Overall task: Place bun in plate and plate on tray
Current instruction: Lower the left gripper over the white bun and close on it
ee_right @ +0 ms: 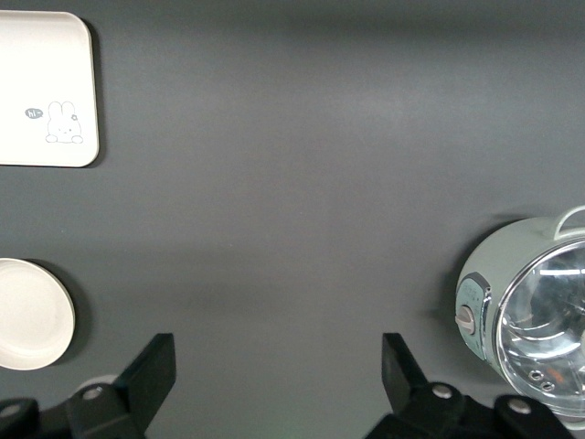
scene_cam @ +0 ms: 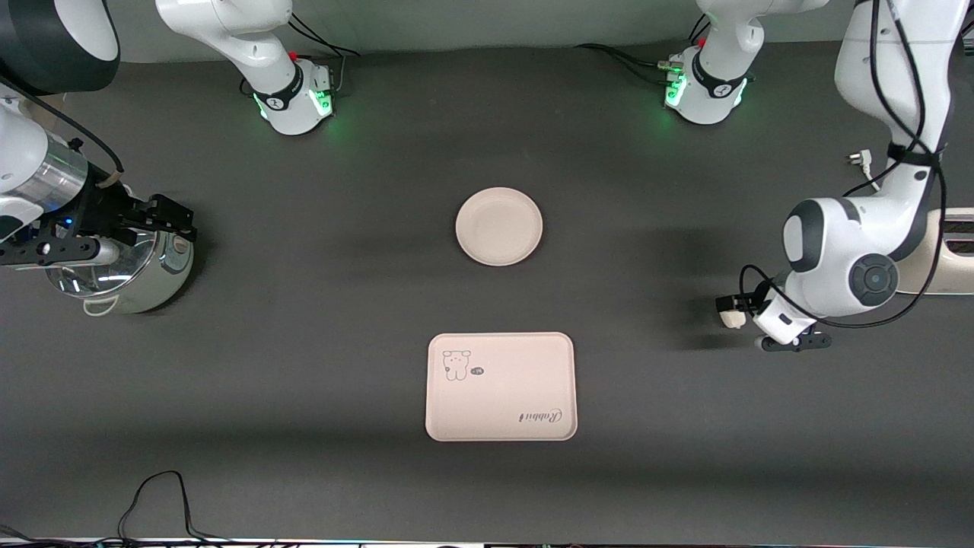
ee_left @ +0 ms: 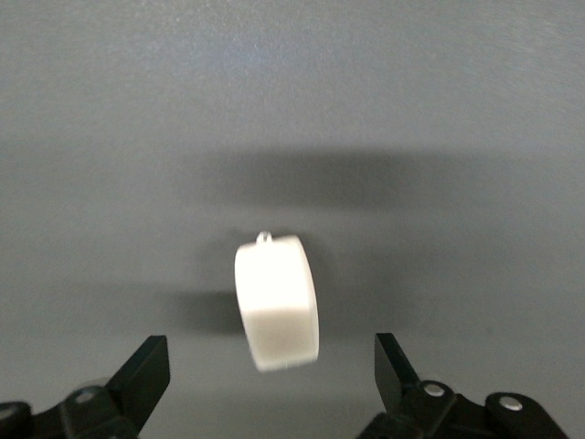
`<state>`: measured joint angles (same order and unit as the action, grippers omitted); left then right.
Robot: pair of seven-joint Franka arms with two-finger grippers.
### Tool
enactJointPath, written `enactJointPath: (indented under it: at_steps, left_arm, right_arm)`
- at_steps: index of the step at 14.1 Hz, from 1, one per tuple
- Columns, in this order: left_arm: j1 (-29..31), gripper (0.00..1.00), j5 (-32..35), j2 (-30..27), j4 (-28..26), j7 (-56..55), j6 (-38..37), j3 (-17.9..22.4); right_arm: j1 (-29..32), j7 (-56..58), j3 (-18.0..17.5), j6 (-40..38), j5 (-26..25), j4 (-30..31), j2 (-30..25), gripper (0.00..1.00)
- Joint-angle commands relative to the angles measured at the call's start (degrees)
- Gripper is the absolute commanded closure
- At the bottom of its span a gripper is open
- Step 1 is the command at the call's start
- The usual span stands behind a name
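Note:
The bun [scene_cam: 733, 315] is a small off-white lump on the dark table at the left arm's end. In the left wrist view the bun [ee_left: 276, 302] sits just ahead of the two open black fingers, untouched. My left gripper [scene_cam: 749, 323] [ee_left: 271, 355] is open, low over the table beside the bun. The round cream plate [scene_cam: 499, 226] [ee_right: 27, 325] is empty at mid-table. The rectangular printed tray [scene_cam: 501, 387] [ee_right: 46, 87] lies nearer to the front camera than the plate. My right gripper [scene_cam: 171, 219] [ee_right: 279, 355] is open and empty over a pale grey-green pot.
A pale grey-green pot [scene_cam: 125, 270] [ee_right: 535, 320] stands at the right arm's end. A beige appliance [scene_cam: 951, 255] sits at the table edge by the left arm, with a white plug [scene_cam: 856, 158] and cable near it. A black cable [scene_cam: 156, 495] loops along the front edge.

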<state>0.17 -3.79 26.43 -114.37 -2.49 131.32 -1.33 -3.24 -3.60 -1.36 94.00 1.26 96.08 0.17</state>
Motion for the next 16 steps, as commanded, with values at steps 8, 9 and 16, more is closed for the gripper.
enactJointPath:
  at_steps: [8,9,16]
  left_arm:
    - [0.01,0.03,-1.13,2.84,-0.41,0.21,3.15,0.28]
    - [-0.08,0.17,-1.13,2.84,-0.59,0.21,3.15,0.28]
    - [-0.26,0.69,-1.04,0.39,-0.68,0.21,1.14,0.28]
  right_arm:
    - [-1.68,0.08,0.66,0.48,-0.47,1.12,-0.79,0.0]
    - [-1.68,0.08,0.66,0.48,-0.47,1.12,-0.79,0.0]
    - [-1.68,-0.01,0.66,0.74,-0.47,1.12,-0.61,0.0]
